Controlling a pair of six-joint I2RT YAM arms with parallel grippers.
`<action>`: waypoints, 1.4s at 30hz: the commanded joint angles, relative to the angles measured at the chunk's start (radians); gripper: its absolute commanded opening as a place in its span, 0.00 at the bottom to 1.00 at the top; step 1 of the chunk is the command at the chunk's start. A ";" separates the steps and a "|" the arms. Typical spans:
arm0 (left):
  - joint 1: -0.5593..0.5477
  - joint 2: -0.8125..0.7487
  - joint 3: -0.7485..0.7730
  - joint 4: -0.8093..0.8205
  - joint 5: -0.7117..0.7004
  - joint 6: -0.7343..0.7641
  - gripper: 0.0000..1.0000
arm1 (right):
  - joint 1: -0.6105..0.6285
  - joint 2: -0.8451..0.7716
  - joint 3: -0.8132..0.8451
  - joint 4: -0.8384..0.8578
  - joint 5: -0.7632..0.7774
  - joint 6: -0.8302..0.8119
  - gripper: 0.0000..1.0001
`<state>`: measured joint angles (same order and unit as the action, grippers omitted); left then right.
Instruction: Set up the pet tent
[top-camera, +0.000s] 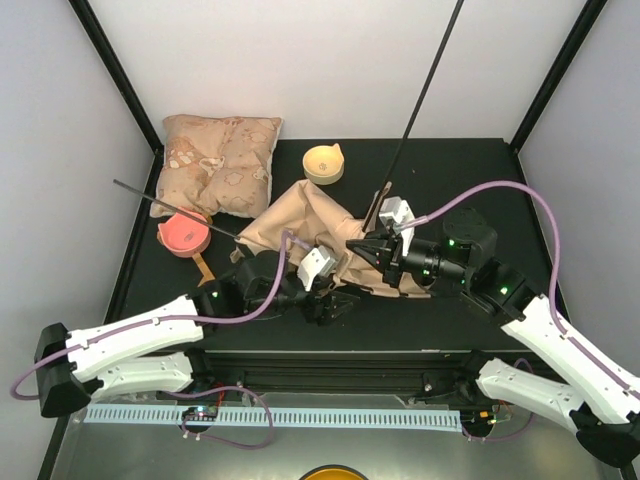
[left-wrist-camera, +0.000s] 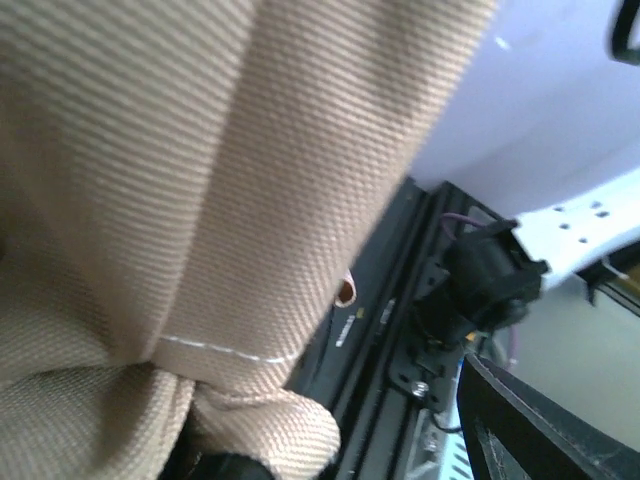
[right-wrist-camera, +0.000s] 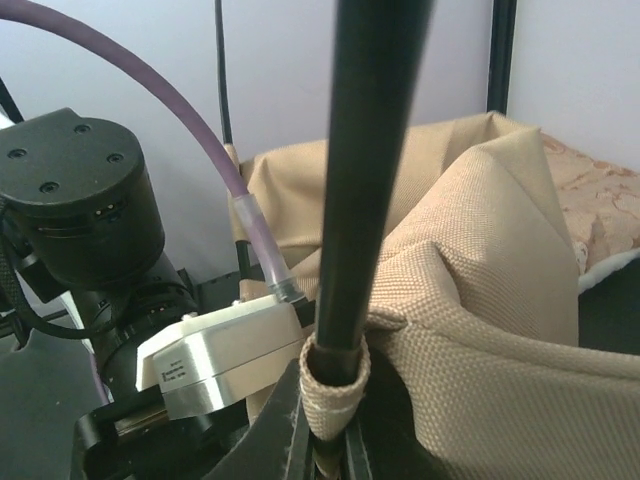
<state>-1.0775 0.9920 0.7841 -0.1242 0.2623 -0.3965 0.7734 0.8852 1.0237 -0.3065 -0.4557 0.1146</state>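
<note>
**Tent lies crumpled, one pole held at its loop**

Top view: The tent (top-camera: 305, 222) is seen as a crumpled tan heap in the middle of the black table (top-camera: 470, 170). A long thin pole (top-camera: 425, 85) rises out of the heap toward 1 o'clock and leaves the picture at the top. A second pole (top-camera: 170, 207) sticks out of the fabric toward 10 o'clock. A pillow (top-camera: 220, 160) lies at 11 o'clock from the tent, a yellow bowl (top-camera: 324, 163) at 12 o'clock, and a pink bowl (top-camera: 184, 234) at 9 o'clock. The right gripper (top-camera: 358, 250) is placed at the 4 o'clock edge of the heap. The left gripper (top-camera: 335, 300) is placed at the 6 o'clock edge, half under the fabric.

Left wrist view: Most of the picture is filled by tent (left-wrist-camera: 200, 200) fabric, very near, with a white seam (left-wrist-camera: 230, 350) across it. A dark finger (left-wrist-camera: 530, 420) is shown, at 5 o'clock, and the left gripper is partly spread.

Right wrist view: The pole (right-wrist-camera: 370, 150) passes down through a woven loop (right-wrist-camera: 335, 375) of the tent (right-wrist-camera: 480, 300). The right gripper (right-wrist-camera: 325, 452) is pressed together on the base of this loop, at 6 o'clock. The white camera (right-wrist-camera: 220, 350) of the left arm and its purple cable (right-wrist-camera: 150, 80) are seen at 8 o'clock, the pillow (right-wrist-camera: 600, 200) at 3 o'clock.
</note>
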 joint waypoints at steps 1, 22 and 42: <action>-0.033 0.022 -0.002 -0.011 -0.142 -0.030 0.74 | -0.017 0.027 -0.052 -0.078 0.103 -0.032 0.01; -0.050 0.282 -0.052 0.372 -0.858 0.346 0.83 | -0.042 0.040 -0.075 -0.008 0.466 0.156 0.01; -0.056 -0.075 -0.196 0.009 -0.108 0.007 0.94 | -0.064 0.076 -0.105 0.060 0.375 0.114 0.01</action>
<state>-1.1217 1.0111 0.6205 -0.0700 -0.3294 -0.2501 0.7155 0.9485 0.9436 -0.2291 -0.0292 0.2657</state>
